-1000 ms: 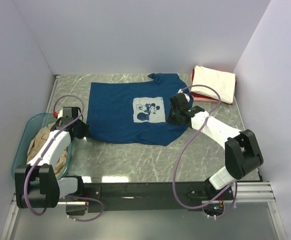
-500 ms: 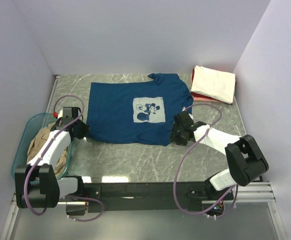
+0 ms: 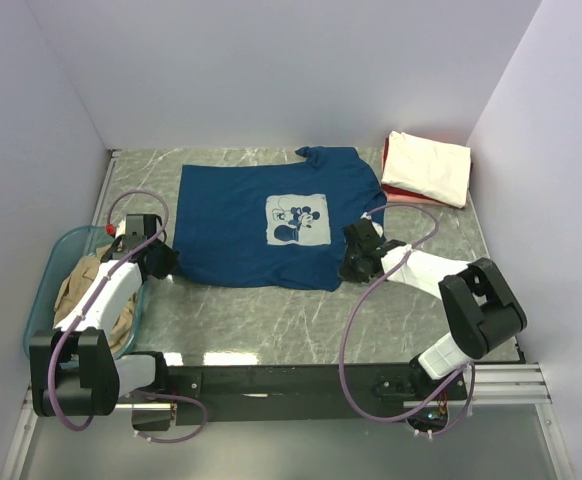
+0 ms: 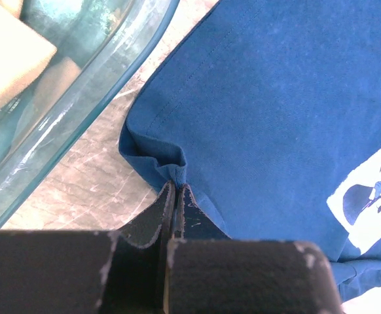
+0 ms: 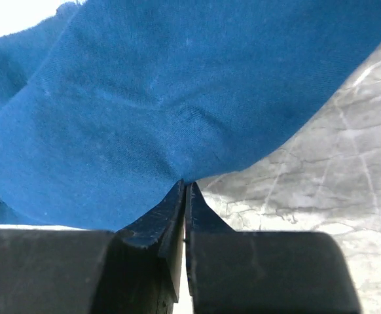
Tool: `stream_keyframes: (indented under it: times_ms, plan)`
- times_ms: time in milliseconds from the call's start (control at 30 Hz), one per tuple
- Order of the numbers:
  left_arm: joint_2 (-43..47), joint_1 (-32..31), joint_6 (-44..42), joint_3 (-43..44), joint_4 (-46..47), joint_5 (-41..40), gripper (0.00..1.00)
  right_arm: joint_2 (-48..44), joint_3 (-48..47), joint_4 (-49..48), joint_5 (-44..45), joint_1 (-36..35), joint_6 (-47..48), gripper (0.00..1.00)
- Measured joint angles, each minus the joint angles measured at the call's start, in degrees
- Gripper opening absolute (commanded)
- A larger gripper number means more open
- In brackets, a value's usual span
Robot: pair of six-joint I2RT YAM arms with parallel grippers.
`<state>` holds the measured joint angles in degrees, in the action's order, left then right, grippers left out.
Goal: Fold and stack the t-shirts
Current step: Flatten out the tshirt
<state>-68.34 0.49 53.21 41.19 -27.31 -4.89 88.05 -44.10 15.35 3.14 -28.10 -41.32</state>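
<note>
A navy blue t-shirt (image 3: 236, 225) with a pale mouse print (image 3: 299, 220) lies spread flat, print up, in the middle of the table. My left gripper (image 3: 165, 262) is shut on its near-left hem corner, and blue cloth bunches at the tips (image 4: 176, 186). My right gripper (image 3: 352, 264) is shut on the near-right hem edge, where the cloth (image 5: 145, 98) draws to a point at the tips (image 5: 185, 184). A folded cream t-shirt (image 3: 429, 165) rests on a red one (image 3: 399, 192) at the back right.
A translucent teal tub (image 3: 43, 300) stands at the near left beside my left arm and holds a crumpled tan t-shirt (image 3: 76, 285). Its rim (image 4: 79, 98) runs close to the navy corner. Walls close in the left, back and right sides of the grey marbled table (image 3: 271, 320).
My right gripper came away from the shirt's right sleeve area, moved nearer to the hem corner, opened on the way and closed there. The left gripper has not moved.
</note>
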Motion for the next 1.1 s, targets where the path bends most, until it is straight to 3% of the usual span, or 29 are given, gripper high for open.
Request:
stream_keyframes:
  times_ms: [300, 467, 567, 633, 733, 900, 1100]
  plan:
    - [0.00, 0.00, -0.02, 0.00, 0.02, -0.13, 0.00, 0.39, -11.89, 6.67, 2.69, 0.13, 2.93, 0.03]
    - [0.00, 0.00, -0.04, 0.00, 0.04, -0.17, 0.00, 4.92, -19.43, 7.13, 3.21, 0.57, 4.55, 0.07]
    - [0.00, 0.00, -0.09, 0.00, 0.04, -0.15, 0.00, 9.44, -22.62, 7.87, 3.30, 1.05, 5.40, 0.26]
    - [0.00, 0.00, -0.13, 0.00, 0.02, -0.15, 0.01, 11.87, -23.56, 8.33, 3.32, 1.44, 5.97, 0.45]
    - [0.00, 0.00, -0.22, 0.00, 0.02, -0.15, 0.00, 12.59, -23.47, 9.86, 3.37, 1.95, 6.82, 0.54]
    - [0.00, 0.00, -0.22, 0.00, 0.04, -0.13, 0.00, 7.43, -20.31, 9.88, 3.56, 2.38, 6.84, 0.53]
    - [0.00, 0.00, -0.22, 0.00, 0.00, -0.15, 0.00, -7.93, -10.01, 8.70, 3.26, 1.99, 6.49, 0.52]
